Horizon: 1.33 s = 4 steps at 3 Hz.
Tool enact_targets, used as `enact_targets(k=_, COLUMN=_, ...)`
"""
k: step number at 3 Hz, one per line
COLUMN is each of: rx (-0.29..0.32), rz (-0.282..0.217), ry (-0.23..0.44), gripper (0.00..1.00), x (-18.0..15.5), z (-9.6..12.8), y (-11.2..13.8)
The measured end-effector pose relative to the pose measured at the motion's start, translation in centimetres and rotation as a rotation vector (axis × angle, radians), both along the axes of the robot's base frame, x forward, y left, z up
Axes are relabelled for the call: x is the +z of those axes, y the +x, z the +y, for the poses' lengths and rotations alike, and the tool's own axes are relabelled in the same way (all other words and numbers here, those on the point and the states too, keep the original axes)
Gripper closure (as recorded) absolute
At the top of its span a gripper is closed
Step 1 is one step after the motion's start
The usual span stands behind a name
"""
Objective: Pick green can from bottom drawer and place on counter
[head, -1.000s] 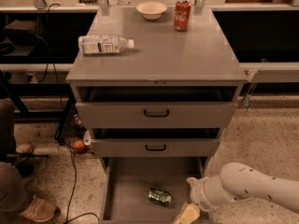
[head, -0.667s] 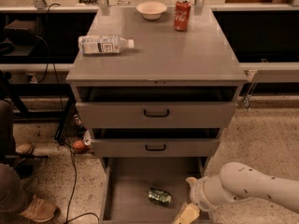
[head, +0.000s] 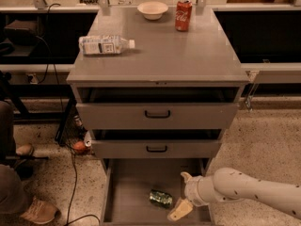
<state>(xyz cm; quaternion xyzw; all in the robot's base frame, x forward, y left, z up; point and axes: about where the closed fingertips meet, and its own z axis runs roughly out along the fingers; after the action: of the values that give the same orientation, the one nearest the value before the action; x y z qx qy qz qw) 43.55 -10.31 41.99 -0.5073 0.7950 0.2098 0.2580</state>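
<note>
The green can [head: 161,198] lies on its side on the floor of the open bottom drawer [head: 127,192]. My gripper [head: 181,194] hangs over the drawer's right part, just right of the can, at the end of the white arm that enters from the lower right. Its two pale fingers are spread, one at the top [head: 185,176] and one at the bottom [head: 179,210], and hold nothing. The counter [head: 160,51] is the grey cabinet top above the three drawers.
On the counter lie a plastic water bottle [head: 104,44] on its side, a white bowl [head: 152,10] and a red Coca-Cola can [head: 183,14] at the back. The two upper drawers stand slightly open. A person's shoes [head: 37,212] and cables are on the floor at left.
</note>
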Motion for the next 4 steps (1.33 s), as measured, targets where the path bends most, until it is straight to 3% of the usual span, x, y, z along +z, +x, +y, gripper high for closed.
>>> enact_targets(k=1, rx=0.008, rz=-0.029, ry=0.033, gripper=0.00, x=-4.3, z=0.4, y=3.1)
enact_targets(k=2, rx=-0.001, rz=-0.026, ry=0.063, gripper=0.00, x=-8.9, z=1.0, y=5.4)
enact_targets(k=4, rx=-0.004, rz=-0.016, ry=0.135, gripper=0.00, x=-16.0, z=2.8, y=7.8)
